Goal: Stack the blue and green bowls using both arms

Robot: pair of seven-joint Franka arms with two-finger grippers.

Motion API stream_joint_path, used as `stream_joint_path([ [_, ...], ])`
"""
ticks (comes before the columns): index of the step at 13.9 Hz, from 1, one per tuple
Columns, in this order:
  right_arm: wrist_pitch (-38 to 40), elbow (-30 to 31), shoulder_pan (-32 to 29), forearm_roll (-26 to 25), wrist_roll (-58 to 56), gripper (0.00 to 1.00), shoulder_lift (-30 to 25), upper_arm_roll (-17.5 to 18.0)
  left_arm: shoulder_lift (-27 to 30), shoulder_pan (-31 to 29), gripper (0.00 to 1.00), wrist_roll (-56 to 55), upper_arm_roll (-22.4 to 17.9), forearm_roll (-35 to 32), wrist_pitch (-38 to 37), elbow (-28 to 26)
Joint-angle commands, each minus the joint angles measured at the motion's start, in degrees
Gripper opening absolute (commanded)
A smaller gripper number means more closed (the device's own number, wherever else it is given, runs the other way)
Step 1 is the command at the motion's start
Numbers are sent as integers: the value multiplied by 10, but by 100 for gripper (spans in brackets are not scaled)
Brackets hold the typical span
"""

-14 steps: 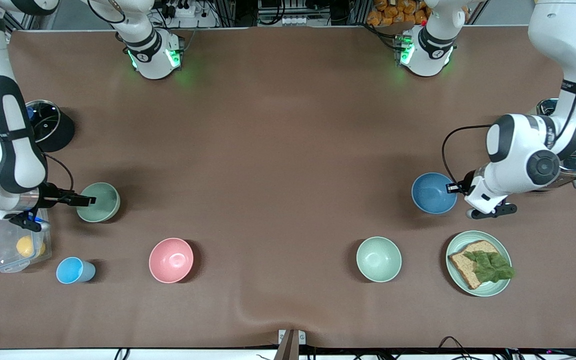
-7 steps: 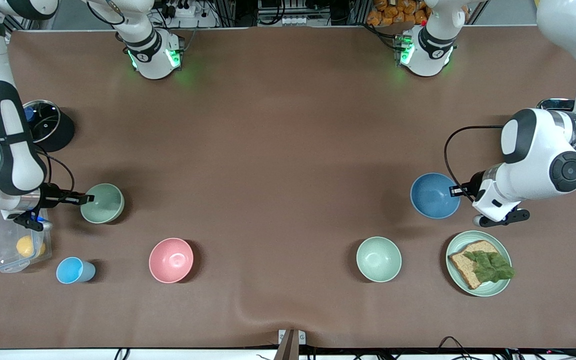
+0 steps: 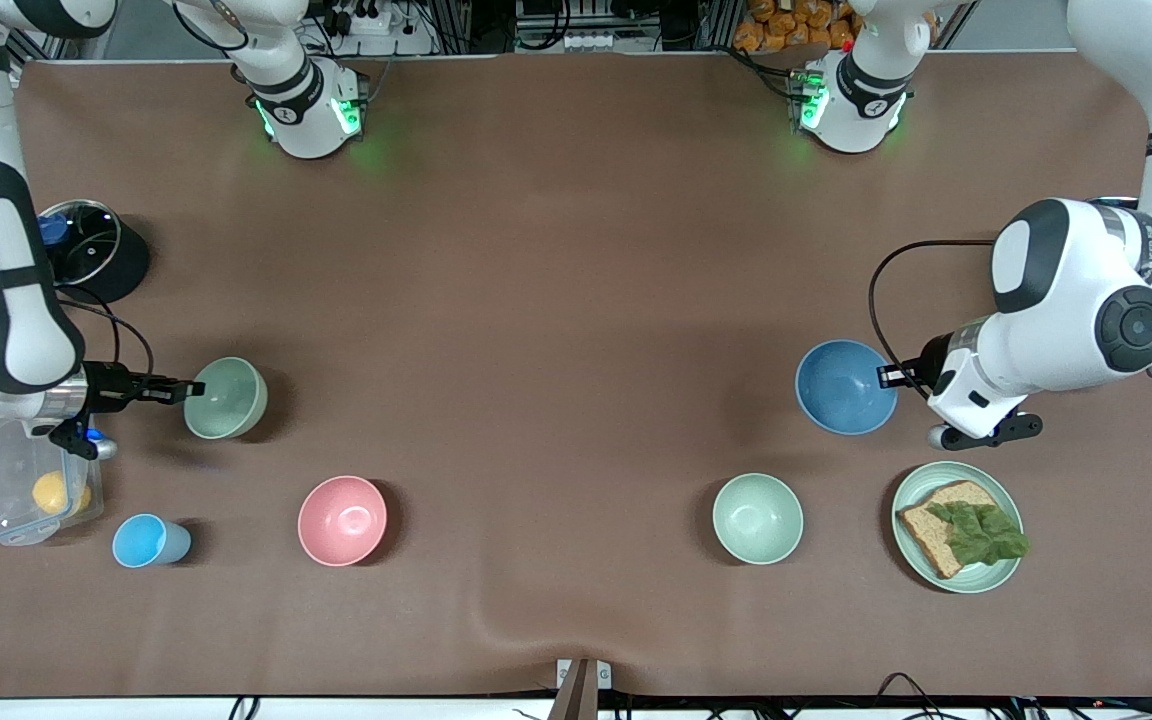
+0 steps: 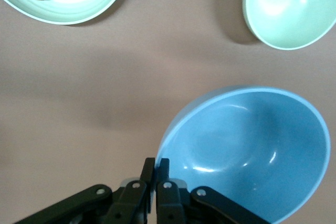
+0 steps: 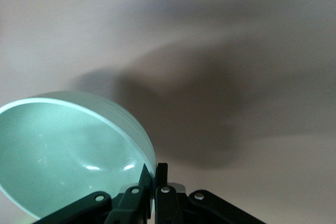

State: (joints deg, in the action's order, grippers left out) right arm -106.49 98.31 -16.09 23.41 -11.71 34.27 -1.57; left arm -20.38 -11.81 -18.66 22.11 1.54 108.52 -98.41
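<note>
The left gripper [image 3: 884,376] pinches the blue bowl's [image 3: 841,388] rim; the right gripper [image 3: 186,389] pinches the green bowl's [image 3: 226,398] rim, the blue bowl seemingly lifted.

Even overhead light falls on the brown worktop [image 3: 556,300]; bowls cast short soft shadows. Glare spots glint inside the blue bowl [image 4: 252,153]. The right wrist view looks dim and hazy, perhaps slightly defocused, with broad shadow.

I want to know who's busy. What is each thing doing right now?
Blue bowl: gripped at its rim, tilted.
Green bowl: gripped at its rim, tilted.
Left gripper: shut on the blue bowl.
Right gripper: shut on the green bowl.
Mint bowl: upright, empty.
Pink bowl: upright, empty.
Plate: holds bread with lettuce.
</note>
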Motion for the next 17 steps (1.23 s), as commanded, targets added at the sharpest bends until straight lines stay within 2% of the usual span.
stream_joint_path([
  [1, 35, 7, 45, 32, 95, 0, -54, 2, 14, -2, 0, -15, 3, 31, -34, 15],
  [4, 23, 7, 151, 43, 285, 0, -89, 2, 12, 0, 0, -16, 11, 31, -55, 36],
  [8, -76, -4, 280, 41, 511, 0, -89, 1, 9, 2, 0, -16, 16, 32, -59, 39],
  [11, -165, -10, 344, 41, 593, 0, -55, 1, 5, 7, 0, -15, 21, 32, -59, 45],
  [14, -209, -50, 414, 37, 678, 0, -1, 1, -1, 8, 0, -13, 22, 30, -58, 45],
  [17, -297, -63, 478, 39, 757, 0, 45, 1, -4, 21, 0, -16, 22, 34, -58, 49],
])
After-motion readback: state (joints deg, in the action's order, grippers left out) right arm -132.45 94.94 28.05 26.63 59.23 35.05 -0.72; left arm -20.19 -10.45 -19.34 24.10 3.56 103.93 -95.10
